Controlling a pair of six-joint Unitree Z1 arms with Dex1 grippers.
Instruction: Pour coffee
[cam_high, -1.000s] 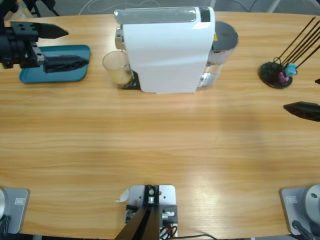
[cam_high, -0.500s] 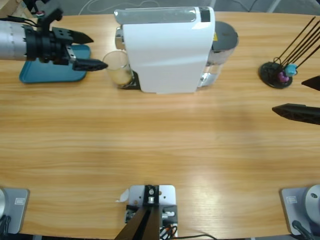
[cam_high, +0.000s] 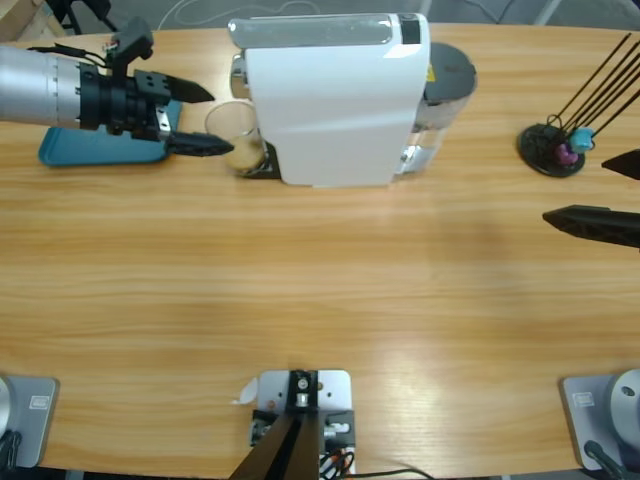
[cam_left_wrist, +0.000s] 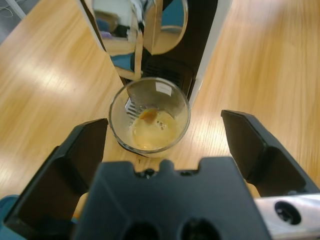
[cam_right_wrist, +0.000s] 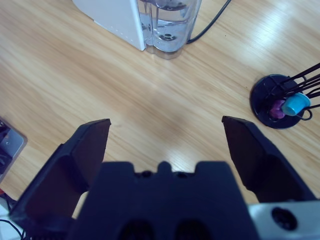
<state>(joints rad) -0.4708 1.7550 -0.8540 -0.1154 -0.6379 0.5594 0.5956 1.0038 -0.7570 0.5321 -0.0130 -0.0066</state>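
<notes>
Even, bright light falls from overhead on the desk (cam_high: 320, 300), leaving soft pale glare patches on the wood and only faint shadows. The coffee machine (cam_high: 330, 95) looks almost washed out. In the wrist views the near claws are blurred.

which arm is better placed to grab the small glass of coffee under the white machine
Left. Its claw is open with the small clear glass tumbler of tan coffee right ahead between the jaws, beside the white boxy coffee machine. The right claw is open over bare wooden table, far from the glass.
</notes>
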